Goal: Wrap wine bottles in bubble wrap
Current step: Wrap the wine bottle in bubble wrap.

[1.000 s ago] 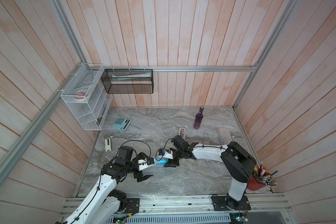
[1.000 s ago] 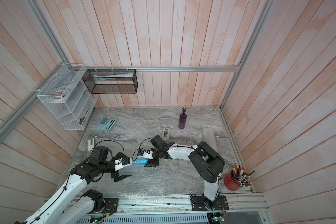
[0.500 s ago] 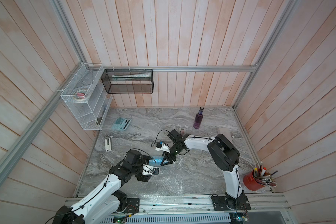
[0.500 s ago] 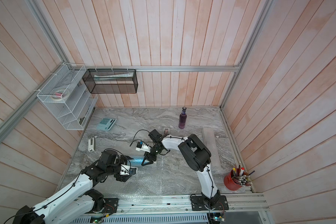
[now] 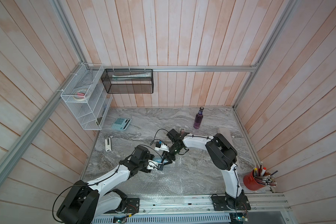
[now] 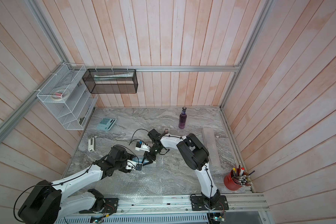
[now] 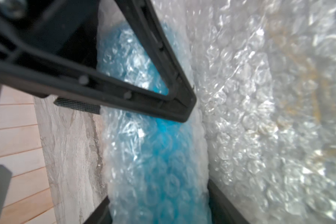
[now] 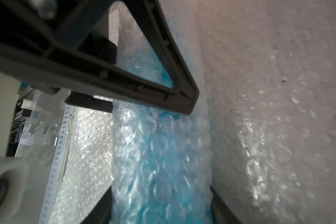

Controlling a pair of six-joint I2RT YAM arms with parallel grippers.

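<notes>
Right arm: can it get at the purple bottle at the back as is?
Probably not yet. The purple bottle stands clear, nothing blocking it, but the right gripper has its jaws closed on the wrapped blue bottle; it would need to release first.

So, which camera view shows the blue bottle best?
The left wrist view: the blue bottle is large and bright there, rolled in bubble wrap. The right wrist view shows the same, but dimmer and blurrier. In both top views it is only a small blue spot.
</notes>
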